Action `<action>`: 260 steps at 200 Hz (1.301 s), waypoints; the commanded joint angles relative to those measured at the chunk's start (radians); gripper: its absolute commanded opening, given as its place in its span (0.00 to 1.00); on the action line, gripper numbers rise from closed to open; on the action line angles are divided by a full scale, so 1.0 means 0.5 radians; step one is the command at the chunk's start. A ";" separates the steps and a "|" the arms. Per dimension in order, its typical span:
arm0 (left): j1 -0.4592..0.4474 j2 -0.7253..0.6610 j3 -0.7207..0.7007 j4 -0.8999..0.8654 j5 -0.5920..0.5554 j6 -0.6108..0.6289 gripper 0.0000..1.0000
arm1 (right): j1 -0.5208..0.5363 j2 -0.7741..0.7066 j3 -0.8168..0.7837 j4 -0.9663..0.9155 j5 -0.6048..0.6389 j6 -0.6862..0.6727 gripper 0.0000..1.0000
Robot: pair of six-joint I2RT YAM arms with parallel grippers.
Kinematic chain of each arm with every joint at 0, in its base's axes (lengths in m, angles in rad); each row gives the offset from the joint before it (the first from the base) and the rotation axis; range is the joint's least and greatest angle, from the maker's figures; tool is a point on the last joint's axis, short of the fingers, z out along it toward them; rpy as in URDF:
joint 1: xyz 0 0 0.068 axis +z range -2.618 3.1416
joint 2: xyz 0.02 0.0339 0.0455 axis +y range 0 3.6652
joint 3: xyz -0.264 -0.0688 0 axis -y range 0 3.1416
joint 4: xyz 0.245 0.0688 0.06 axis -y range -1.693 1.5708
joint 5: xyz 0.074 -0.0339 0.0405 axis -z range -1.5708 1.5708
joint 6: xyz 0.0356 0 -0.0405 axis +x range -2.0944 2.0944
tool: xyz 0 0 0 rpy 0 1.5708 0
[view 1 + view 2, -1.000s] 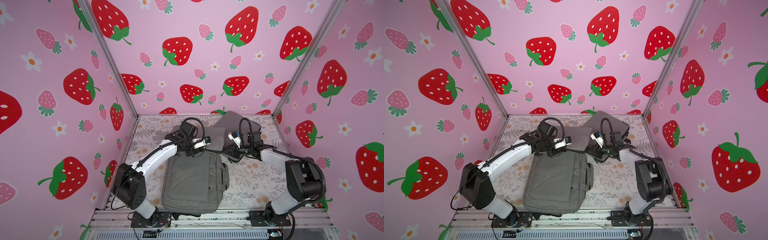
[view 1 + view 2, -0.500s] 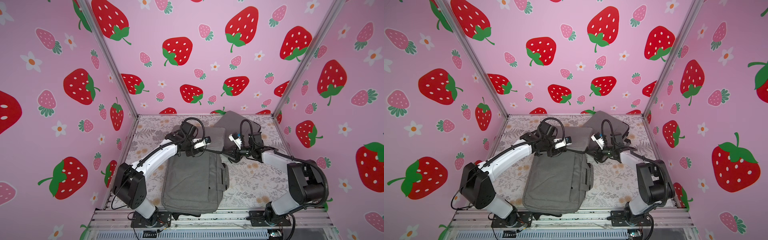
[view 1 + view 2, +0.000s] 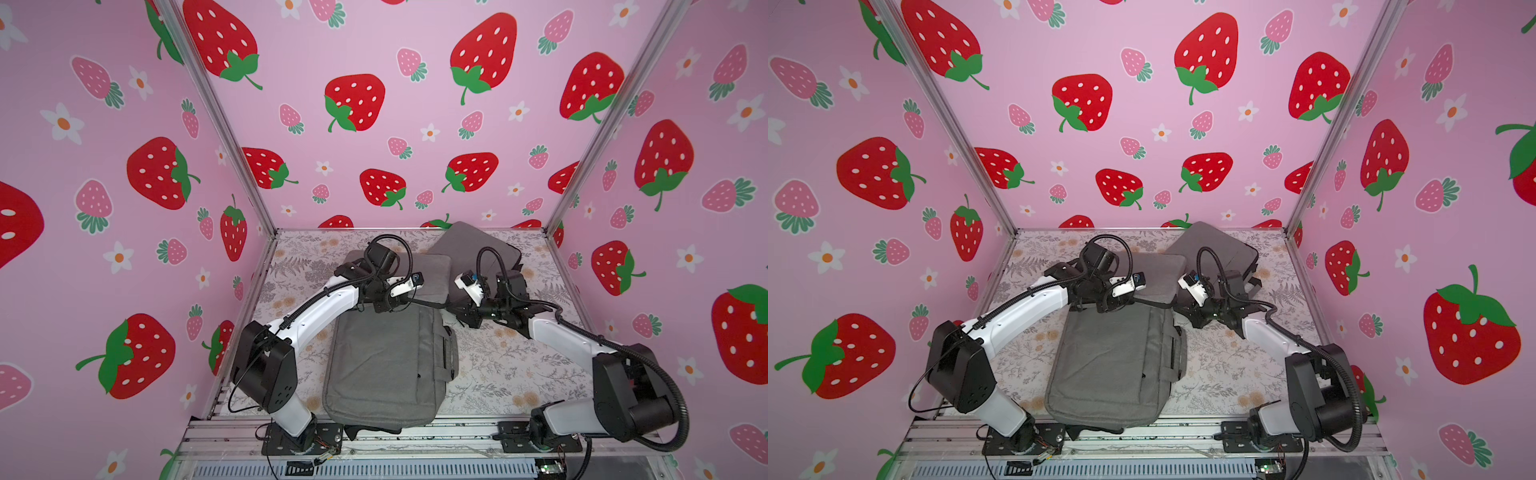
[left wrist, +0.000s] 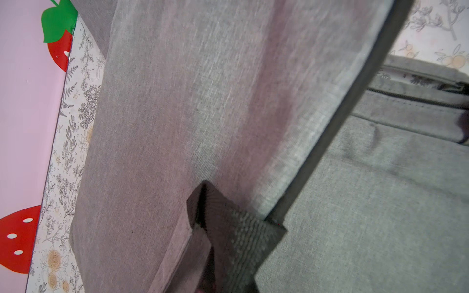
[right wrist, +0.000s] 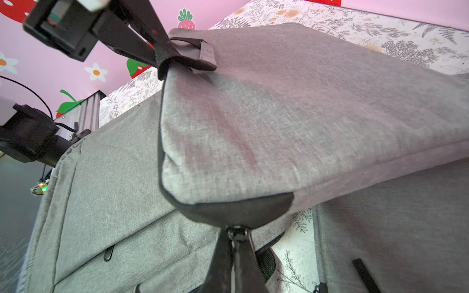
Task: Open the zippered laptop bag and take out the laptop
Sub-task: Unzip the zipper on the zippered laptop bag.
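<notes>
My right gripper (image 5: 237, 242) is pinched tight on the zipper pull (image 5: 237, 232) at a corner of the laptop bag (image 5: 291, 114). My left gripper (image 5: 163, 59) clamps that bag's opposite edge. The bag hangs between them, above the far end of a larger bag (image 3: 386, 365) lying on the table (image 3: 519, 365).

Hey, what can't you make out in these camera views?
Laptop: unseen in every view; fabric of the grey sleeve covers its contents.
Tips of the left gripper: both top views, hidden under its wrist.
Far edge of the large bag: both top views, under sleeve and left arm.
Part of the rear bag: behind the right arm.
</notes>
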 commanded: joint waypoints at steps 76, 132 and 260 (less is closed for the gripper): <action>-0.098 0.153 0.197 0.026 -0.127 -0.284 0.00 | 0.315 -0.118 0.033 -0.198 0.311 0.069 0.00; -0.209 0.103 0.099 0.122 -0.080 -0.318 0.00 | 0.445 -0.032 0.070 -0.034 0.448 0.408 0.00; -0.195 -0.071 -0.213 0.297 -0.133 -0.284 0.00 | 0.481 -0.277 -0.120 -0.130 0.922 0.754 0.36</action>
